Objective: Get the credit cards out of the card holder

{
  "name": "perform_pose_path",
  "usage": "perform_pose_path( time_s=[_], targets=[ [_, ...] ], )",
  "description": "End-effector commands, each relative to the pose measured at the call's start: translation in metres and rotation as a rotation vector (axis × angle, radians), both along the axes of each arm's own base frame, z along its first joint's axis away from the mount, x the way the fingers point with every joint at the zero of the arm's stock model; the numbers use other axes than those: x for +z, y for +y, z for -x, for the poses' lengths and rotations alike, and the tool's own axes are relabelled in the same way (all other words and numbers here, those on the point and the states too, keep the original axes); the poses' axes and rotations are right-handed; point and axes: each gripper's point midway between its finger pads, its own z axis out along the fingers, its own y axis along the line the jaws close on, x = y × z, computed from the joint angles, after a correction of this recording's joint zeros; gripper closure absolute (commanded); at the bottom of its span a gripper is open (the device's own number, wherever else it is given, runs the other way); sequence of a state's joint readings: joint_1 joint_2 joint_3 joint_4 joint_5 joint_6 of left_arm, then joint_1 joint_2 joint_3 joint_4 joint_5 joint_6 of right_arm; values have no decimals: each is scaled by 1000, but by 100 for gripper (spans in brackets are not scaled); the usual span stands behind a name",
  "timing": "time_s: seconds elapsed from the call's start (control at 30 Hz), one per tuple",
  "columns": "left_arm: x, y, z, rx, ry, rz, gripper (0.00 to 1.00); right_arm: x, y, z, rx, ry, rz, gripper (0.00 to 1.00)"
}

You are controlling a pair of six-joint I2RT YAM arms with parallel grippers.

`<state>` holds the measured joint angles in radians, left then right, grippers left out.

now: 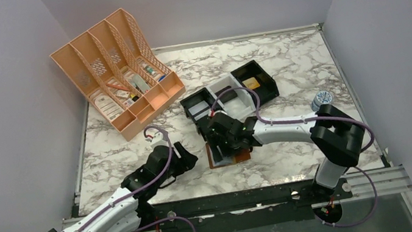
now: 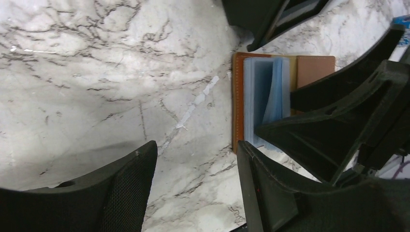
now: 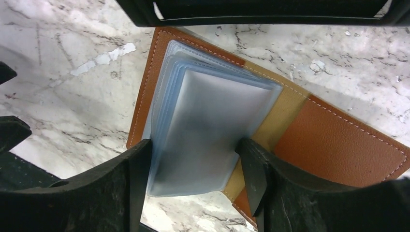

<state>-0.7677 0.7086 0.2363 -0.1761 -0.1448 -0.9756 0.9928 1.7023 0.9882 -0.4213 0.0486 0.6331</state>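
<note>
Right claw [image 3: 193, 145] is spread, with one dark finger [image 3: 135, 193] on each side of the stack of clear plastic sleeves. Each finger lies right against an edge of the stack, and I cannot tell whether they squeeze it or only flank it. The sleeves are pale grey to blue-grey and fanned slightly at their upper edges. They lie on the left half of the card holder [image 3: 338, 145], which is open and flat with its brown leather face up and white stitching along the rim. A tan strip runs down the fold, beside the sleeves.

Left claw [image 2: 196, 145] is spread wide with nothing in it, only bare marble between its fingers. It sits just left of the card holder, with its right finger near the holder's near corner. From the wrist view I cannot tell whether that finger touches the leather.

The holder lies on the marble counter [image 1: 282, 67], toward the front middle, under the right claw. Just behind it is a row of black-and-white trays [image 1: 231, 94], and the edge of one is close to the holder's far side. Further back on the left stands a peach file organiser [image 1: 117, 74] with papers and small items in its slots. A small round blue-and-white object [image 1: 322, 100] sits near the right edge of the counter, well apart from the holder
</note>
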Motion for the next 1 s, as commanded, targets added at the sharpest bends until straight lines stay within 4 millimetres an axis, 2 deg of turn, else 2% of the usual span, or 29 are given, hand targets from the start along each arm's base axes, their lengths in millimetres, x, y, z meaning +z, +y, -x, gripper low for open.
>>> perform_pose_path(
  time_s=[0.0,0.03,0.27,0.5,0.63,0.7,0.8,0.97],
  targets=[
    [23,-20,-1,-92,-63,82,36,-23,8,28,72,99,-79,38],
    [25,-23,0,-110,-66,89,36,-22,9,29,82,99,-92,41],
    [28,-36,5,-147,-98,105,36,-11,6,41,121,85,-174,46],
    [22,-58,12,-174,-124,86,38,-3,1,40,141,56,-161,38],
    [17,-53,11,-90,-136,93,44,6,1,39,139,37,-193,47],
    [23,-53,8,-72,-164,128,44,9,1,40,131,36,-213,52],
    [34,-58,7,-84,-198,182,44,17,2,43,130,35,-255,53],
    [35,-57,8,-79,-208,220,45,36,2,44,125,38,-363,55]
  ],
)
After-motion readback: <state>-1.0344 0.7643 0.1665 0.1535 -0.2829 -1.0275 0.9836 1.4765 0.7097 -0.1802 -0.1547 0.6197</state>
